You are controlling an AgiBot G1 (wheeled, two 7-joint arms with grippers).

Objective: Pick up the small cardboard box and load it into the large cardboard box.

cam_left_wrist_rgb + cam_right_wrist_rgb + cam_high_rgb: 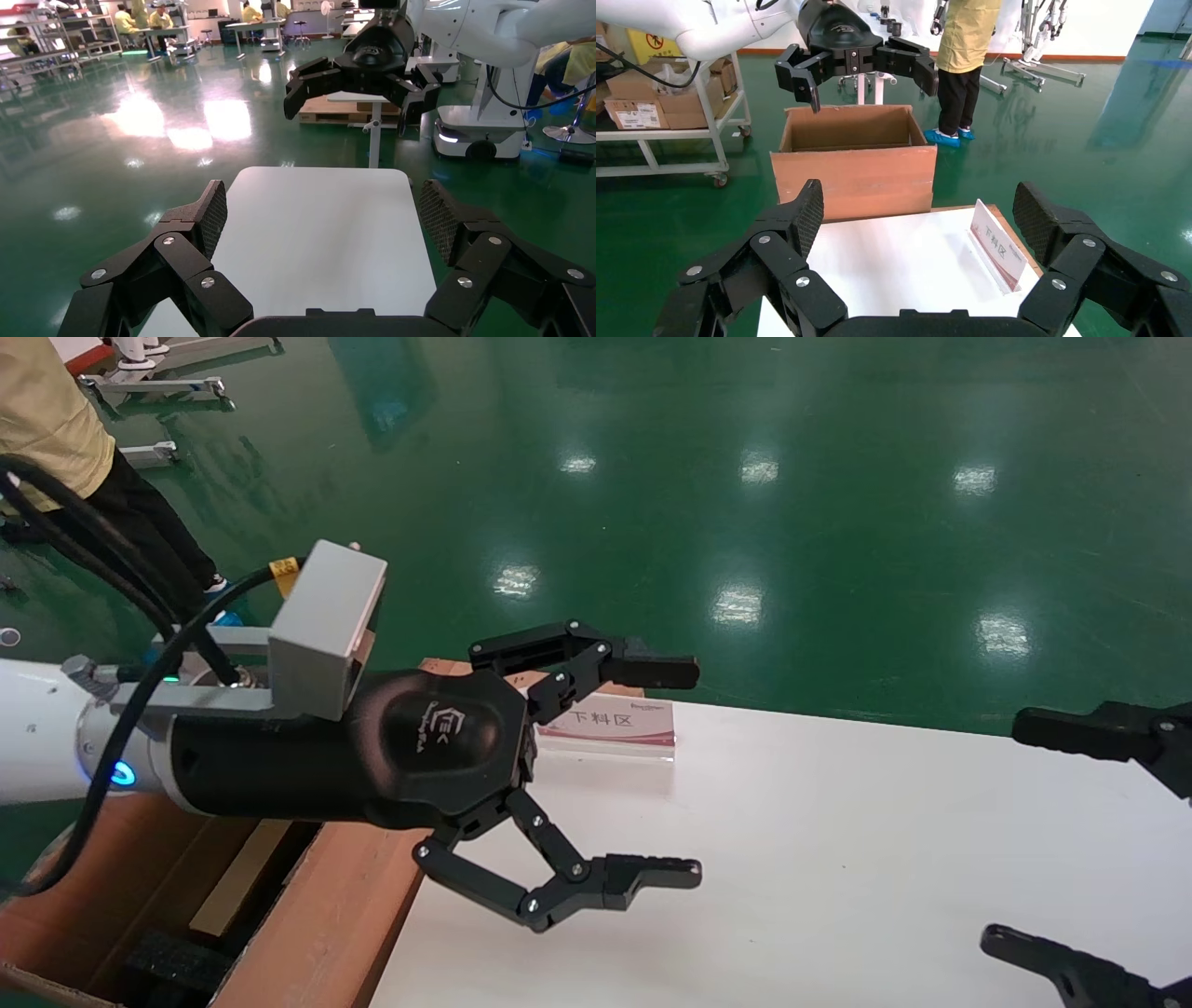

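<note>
Head view: left gripper [694, 773] hangs over the left end of the white worktop [838, 859], fingers [652, 873] spread wide, nothing between them. Large cardboard box [317, 915] sits just below and left of that arm, butted against the worktop's left edge, flaps up, black foam [172, 961] visible inside. Small placard with a red band [610, 724] stands on the worktop near its far edge, partly behind the upper finger. Right gripper [1015, 831] comes in at the right frame edge above the worktop, fingers also released and wide apart. A person in a yellow top [56, 421] stands on the green floor [745, 477] at upper left. Small cardboard box: can't find it in this view. Left wrist view: left gripper [323, 217] fingers [211, 214] open over the bare white worktop [323, 246]; right gripper [358, 77] faces it from the far end, open, holding nothing. Another white robot base [485, 119] stands on the floor beyond. Right wrist view: right gripper [916, 217] fingers [807, 210] apart above the worktop [898, 267], placard [996, 242] standing near one edge. Large cardboard box [852, 165] stands open at the worktop's far end with the left gripper [859, 60] hanging above it, open and empty. A trolley with cartons [659, 105] stands off to the side. Small cardboard box not in view here either.
</note>
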